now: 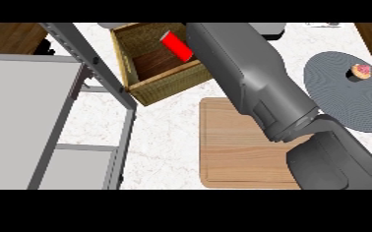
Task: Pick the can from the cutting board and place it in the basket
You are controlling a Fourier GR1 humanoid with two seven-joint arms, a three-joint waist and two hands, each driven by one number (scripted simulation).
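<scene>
Can over the basket
Our right arm hides its hand, grip unseen; we lower the red can (175,45) well inside the basket (166,87) walls.

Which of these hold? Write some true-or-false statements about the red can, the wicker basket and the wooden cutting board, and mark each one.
1. The red cylindrical can is inside the woven wicker basket. True.
2. The rectangular wooden cutting board has the can on it. False: no can shows on the board.
3. A grey forearm reaches over toward the basket. True.
4. The round grey plate sits left of the basket. False: it is to the right.
</scene>
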